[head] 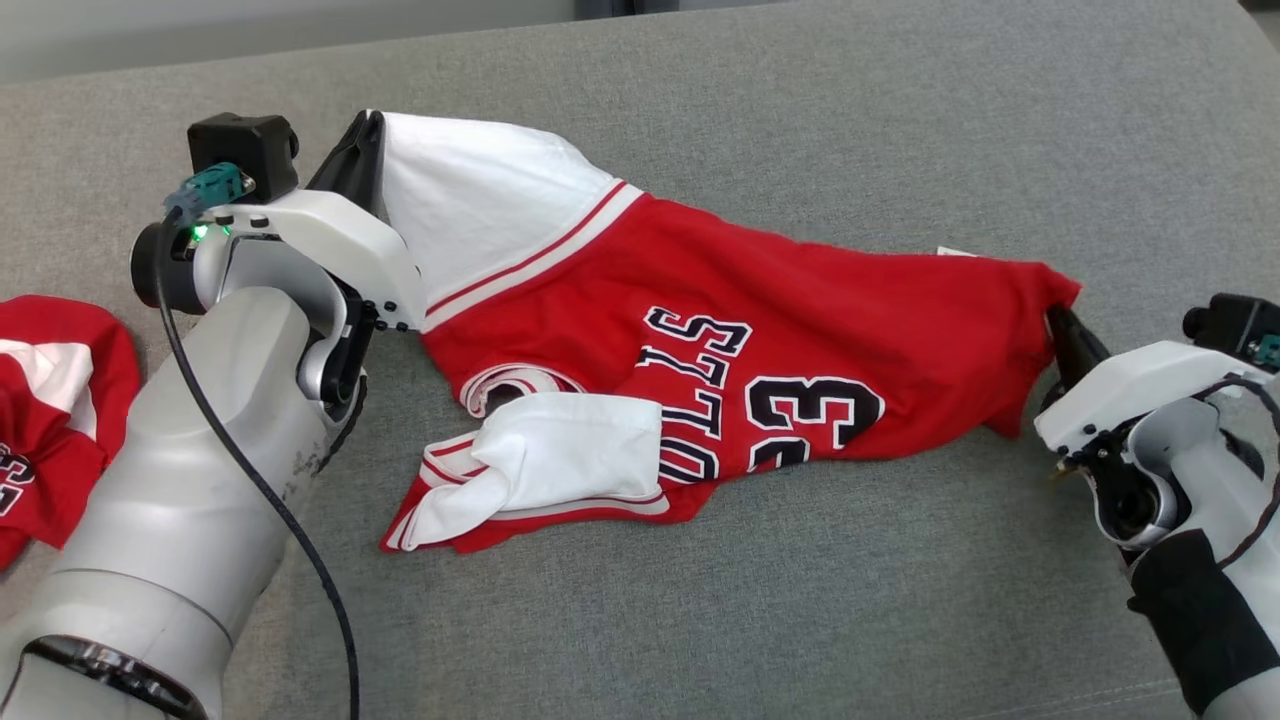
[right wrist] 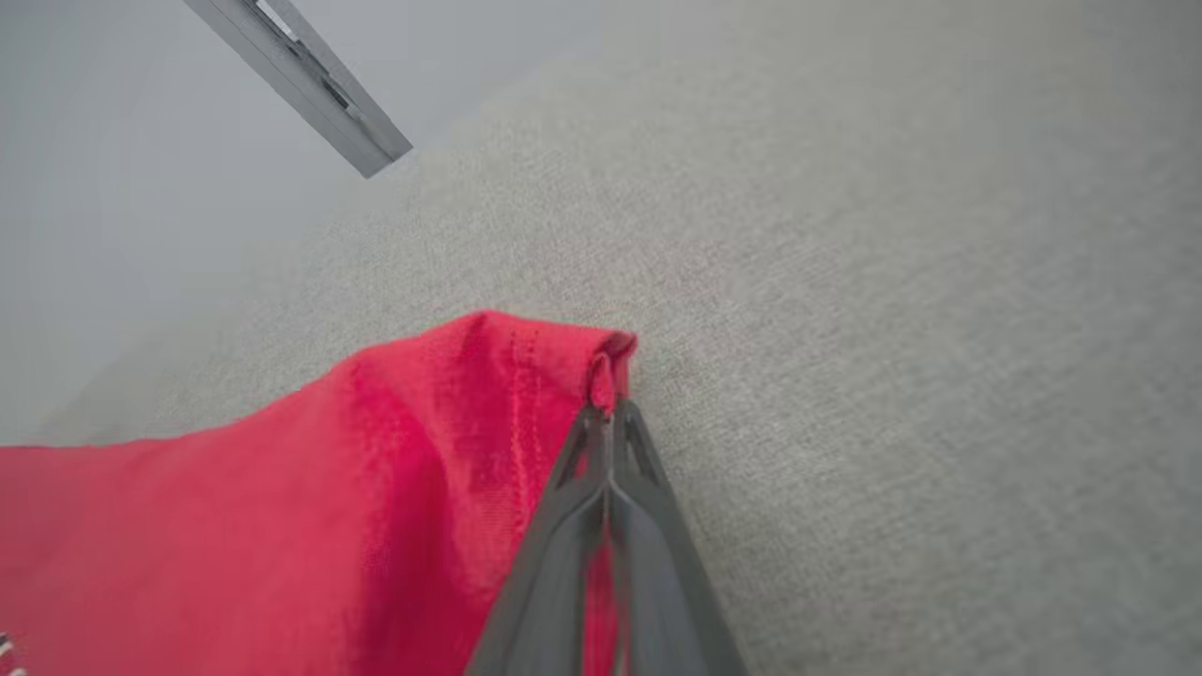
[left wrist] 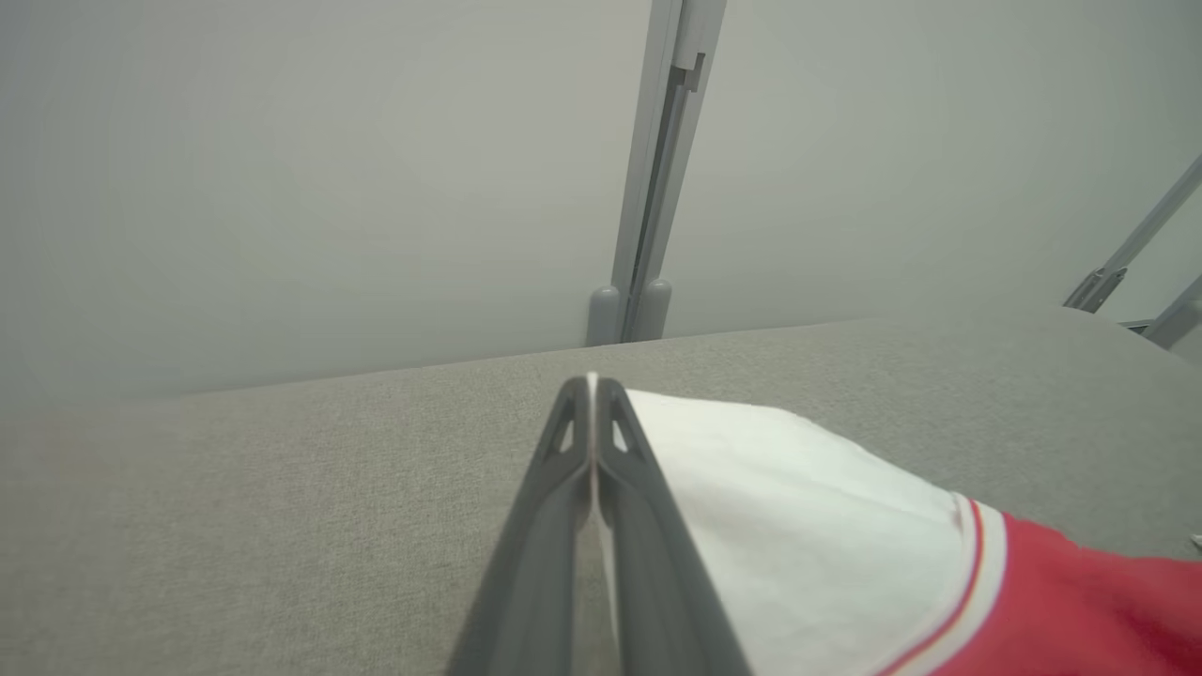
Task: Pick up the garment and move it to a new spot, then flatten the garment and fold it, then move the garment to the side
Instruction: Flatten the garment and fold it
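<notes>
The garment [head: 760, 340] is a red jersey with white sleeves, black and white lettering and the number 23, stretched across the grey cushion between my two arms. My left gripper [head: 368, 135] is shut on the tip of a white sleeve [left wrist: 798, 498] at the upper left; in the left wrist view its fingers [left wrist: 593, 387] are pressed together with white cloth between them. My right gripper [head: 1055, 318] is shut on the red hem corner [right wrist: 601, 361] at the right. The other sleeve [head: 550, 455] lies bunched on the jersey's front.
A second red and white garment [head: 50, 400] lies crumpled at the far left edge. The grey cushion [head: 800, 600] stretches wide in front and behind. A pale wall with a metal post [left wrist: 657, 169] stands behind it.
</notes>
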Tool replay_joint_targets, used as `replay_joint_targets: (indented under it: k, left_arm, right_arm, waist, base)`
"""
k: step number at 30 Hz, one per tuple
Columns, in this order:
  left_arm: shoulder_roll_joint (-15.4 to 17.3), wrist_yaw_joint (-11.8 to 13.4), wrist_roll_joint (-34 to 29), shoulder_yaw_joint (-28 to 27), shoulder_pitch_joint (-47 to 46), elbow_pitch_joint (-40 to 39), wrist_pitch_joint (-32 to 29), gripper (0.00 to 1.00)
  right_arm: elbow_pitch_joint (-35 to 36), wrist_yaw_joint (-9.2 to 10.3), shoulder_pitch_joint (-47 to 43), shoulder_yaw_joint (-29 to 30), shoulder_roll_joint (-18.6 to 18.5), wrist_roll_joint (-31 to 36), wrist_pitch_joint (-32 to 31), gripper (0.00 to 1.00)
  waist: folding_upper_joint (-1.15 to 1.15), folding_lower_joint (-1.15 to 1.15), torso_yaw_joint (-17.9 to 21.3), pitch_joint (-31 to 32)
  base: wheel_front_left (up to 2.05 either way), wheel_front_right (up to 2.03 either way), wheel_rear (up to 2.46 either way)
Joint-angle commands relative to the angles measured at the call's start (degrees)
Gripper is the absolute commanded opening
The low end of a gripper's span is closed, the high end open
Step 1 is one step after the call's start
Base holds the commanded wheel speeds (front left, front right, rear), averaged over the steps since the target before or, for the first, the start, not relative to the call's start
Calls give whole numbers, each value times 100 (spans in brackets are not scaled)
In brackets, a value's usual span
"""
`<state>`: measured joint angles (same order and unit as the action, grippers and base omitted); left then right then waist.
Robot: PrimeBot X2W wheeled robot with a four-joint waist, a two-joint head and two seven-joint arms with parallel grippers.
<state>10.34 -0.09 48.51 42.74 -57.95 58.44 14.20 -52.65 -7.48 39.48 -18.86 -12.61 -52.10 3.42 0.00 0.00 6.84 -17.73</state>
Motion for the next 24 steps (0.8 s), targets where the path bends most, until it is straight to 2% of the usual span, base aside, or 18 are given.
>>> replay_joint_targets:
  k: [1,5,10,11,12,13,18,24]
  left_arm:
    - [133,28,-51,-82,-14,-174,65,0]
    - [303,66,-149,-231,-81,-522,98,0]
    - [679,334,-669,-1012,-31,-1771,97,0]
    - [737,380,-820,-1193,41,-2063,98,0]
    - [811,432,-1101,-1570,174,-2645,98,0]
    - [811,432,-1101,-1570,174,-2645,98,0]
    - [799,310,-1655,-2366,625,-3706,93,0]
    - [689,-25,-2103,-2695,636,-3827,93,0]
  right_arm:
    - [161,-3,152,-104,-128,-18,349,0]
    - [347,-3,251,-277,-253,23,795,0]
    - [660,-2,585,-328,-477,248,1165,0]
    - [775,-2,644,-261,-540,354,1177,0]
    - [1186,-1,724,114,-645,679,1182,0]
    - [1186,-1,724,114,-645,679,1182,0]
    - [1914,-2,500,776,-524,1303,1179,0]
    - [2064,-2,780,766,-544,1622,1180,0]
  waist:
    - [0,0,-10,59]
    - [0,0,6,162]
    - [0,0,33,316]
    - [0,0,39,340]
    - [0,0,44,365]
    - [0,0,44,365]
    - [0,0,22,451]
    - [0,0,-21,696]
  base:
    - [0,0,0]
    - [0,0,0]
    - [0,0,0]
    - [0,0,0]
    - [0,0,0]
    - [0,0,0]
    - [0,0,0]
    - [0,0,0]
